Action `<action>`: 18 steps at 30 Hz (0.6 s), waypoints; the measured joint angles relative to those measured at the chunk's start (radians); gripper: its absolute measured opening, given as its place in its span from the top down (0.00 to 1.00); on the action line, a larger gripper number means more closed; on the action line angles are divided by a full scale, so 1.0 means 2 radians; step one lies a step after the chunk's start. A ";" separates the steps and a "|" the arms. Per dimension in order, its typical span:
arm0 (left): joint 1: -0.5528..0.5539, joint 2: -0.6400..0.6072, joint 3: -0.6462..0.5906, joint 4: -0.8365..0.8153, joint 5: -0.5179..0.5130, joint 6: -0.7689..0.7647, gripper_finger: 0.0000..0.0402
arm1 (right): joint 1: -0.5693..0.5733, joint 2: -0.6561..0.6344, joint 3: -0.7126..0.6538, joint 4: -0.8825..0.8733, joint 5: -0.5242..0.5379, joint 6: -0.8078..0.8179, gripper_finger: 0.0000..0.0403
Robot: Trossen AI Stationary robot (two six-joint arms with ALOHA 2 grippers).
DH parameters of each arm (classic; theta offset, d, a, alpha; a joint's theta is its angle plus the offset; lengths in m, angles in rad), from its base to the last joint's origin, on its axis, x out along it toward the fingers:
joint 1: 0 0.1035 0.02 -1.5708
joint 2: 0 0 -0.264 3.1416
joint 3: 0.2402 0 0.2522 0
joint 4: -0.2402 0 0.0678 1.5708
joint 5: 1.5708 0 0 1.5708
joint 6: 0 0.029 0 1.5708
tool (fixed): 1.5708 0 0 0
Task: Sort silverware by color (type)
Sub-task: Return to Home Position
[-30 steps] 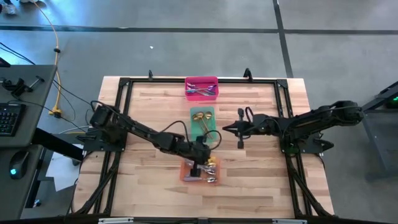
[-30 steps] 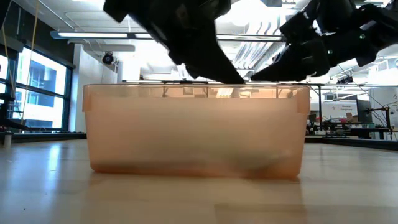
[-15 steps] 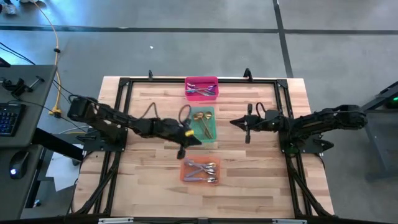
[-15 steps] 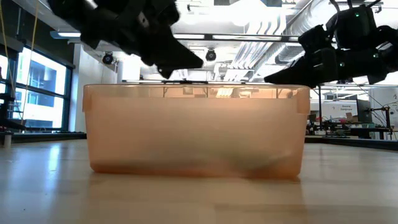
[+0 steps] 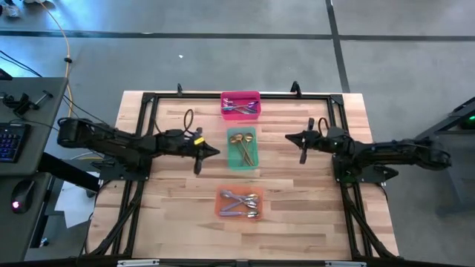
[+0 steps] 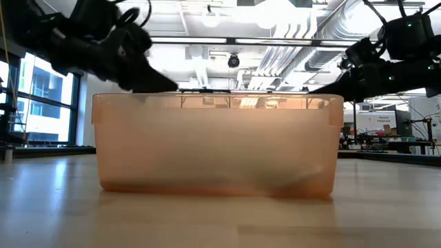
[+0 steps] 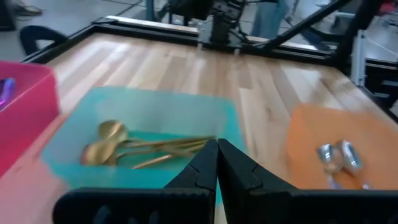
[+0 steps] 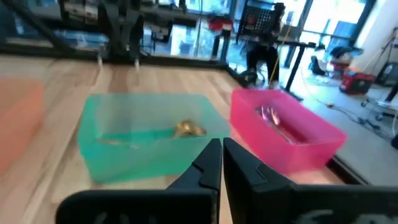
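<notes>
Jaws closed and empty on both arms. Gold spoons (image 5: 243, 145) lie in the green bin (image 5: 231, 159), silver pieces (image 5: 241, 202) in the orange bin (image 5: 220, 200) at its 6 o'clock, and purple spoons (image 5: 239, 108) in the pink bin (image 5: 240, 96) at 12. The left gripper (image 5: 214, 152) hangs at 9 o'clock, the right gripper (image 5: 289, 138) at 3.

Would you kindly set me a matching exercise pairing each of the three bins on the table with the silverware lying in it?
Column one:
1. pink bin
2. green bin
3. orange bin

Column two:
A. gold spoons
B. silver spoons
C. iridescent purple utensils

Pairs: 1-C, 2-A, 3-B.

The left gripper and the right gripper hang shut on either side of the green bin, holding nothing.
</notes>
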 joint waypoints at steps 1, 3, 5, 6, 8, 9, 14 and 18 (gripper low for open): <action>0.006 -0.005 -0.010 0.006 0.000 0.000 1.00 | -0.005 -0.009 0.000 -0.013 -0.001 -0.001 1.00; 0.020 -0.016 -0.029 0.016 0.000 0.000 1.00 | -0.015 -0.020 0.000 -0.016 -0.004 -0.002 1.00; 0.036 -0.029 -0.049 0.027 0.000 0.001 1.00 | -0.025 -0.035 0.000 -0.029 -0.004 -0.003 1.00; 0.043 -0.035 -0.056 0.031 0.000 0.001 1.00 | -0.031 -0.042 0.000 -0.035 -0.004 -0.003 1.00; 0.057 -0.053 -0.075 0.042 0.000 0.004 1.00 | -0.041 -0.057 0.000 -0.052 -0.004 -0.003 1.00; 0.064 -0.061 -0.083 0.045 0.000 0.005 1.00 | -0.046 -0.064 0.000 -0.060 -0.004 -0.003 1.00; 0.094 -0.121 -0.122 0.046 0.000 0.005 1.00 | -0.061 -0.102 0.000 -0.103 -0.004 -0.004 1.00; 0.112 -0.179 -0.156 0.041 0.004 0.006 1.00 | -0.073 -0.134 0.000 -0.119 -0.005 -0.005 1.00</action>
